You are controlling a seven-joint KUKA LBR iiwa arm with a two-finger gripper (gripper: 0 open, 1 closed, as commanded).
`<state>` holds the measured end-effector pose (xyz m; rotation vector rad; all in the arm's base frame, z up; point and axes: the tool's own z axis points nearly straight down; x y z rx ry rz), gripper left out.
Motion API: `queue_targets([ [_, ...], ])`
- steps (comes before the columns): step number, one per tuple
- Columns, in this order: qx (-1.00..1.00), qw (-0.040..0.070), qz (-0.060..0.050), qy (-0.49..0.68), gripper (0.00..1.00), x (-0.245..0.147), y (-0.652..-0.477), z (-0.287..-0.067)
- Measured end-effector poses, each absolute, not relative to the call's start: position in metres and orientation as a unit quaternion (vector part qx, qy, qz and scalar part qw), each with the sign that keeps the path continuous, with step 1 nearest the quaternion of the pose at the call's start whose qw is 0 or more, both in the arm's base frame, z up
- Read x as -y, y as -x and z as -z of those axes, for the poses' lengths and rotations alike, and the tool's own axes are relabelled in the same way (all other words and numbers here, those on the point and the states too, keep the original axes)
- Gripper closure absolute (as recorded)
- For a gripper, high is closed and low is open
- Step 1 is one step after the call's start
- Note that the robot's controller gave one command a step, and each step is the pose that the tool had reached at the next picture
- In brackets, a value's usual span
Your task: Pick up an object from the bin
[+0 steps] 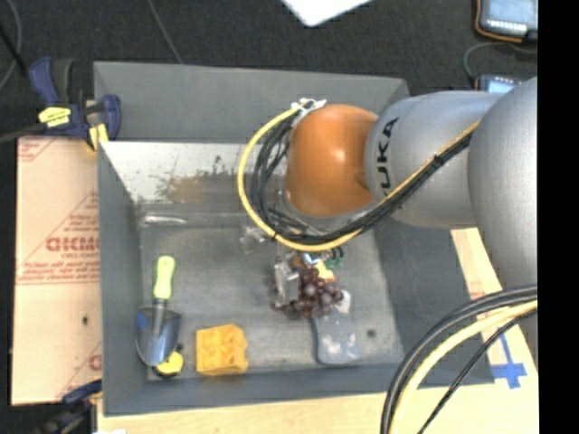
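Observation:
My gripper (pixel 289 284) hangs low in the right middle of the bin, its metal body showing just below the orange wrist cover. Right against its right side lies a bunch of dark purple toy grapes (pixel 319 295). Whether the grapes are held or only touched is hidden from this angle. A flat grey-blue piece (pixel 337 342) lies just below the grapes, toward the bin's front wall.
A yellow waffle-textured block (pixel 221 349) lies at the front centre-left. A small scoop (pixel 161 322) with a yellow-green handle and blue-grey blade lies in the front left corner. The arm and its cables cover the bin's upper right.

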<state>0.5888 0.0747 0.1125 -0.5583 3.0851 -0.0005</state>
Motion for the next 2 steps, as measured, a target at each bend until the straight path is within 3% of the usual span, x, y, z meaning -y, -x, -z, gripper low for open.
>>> queue_targets([
  [1, -0.984, 0.010, -0.001, 0.179, 1.00, -0.0305, -0.5845, -0.1008],
  [2, -0.984, 0.010, -0.001, 0.179, 1.00, -0.0307, -0.5845, -0.1008],
])
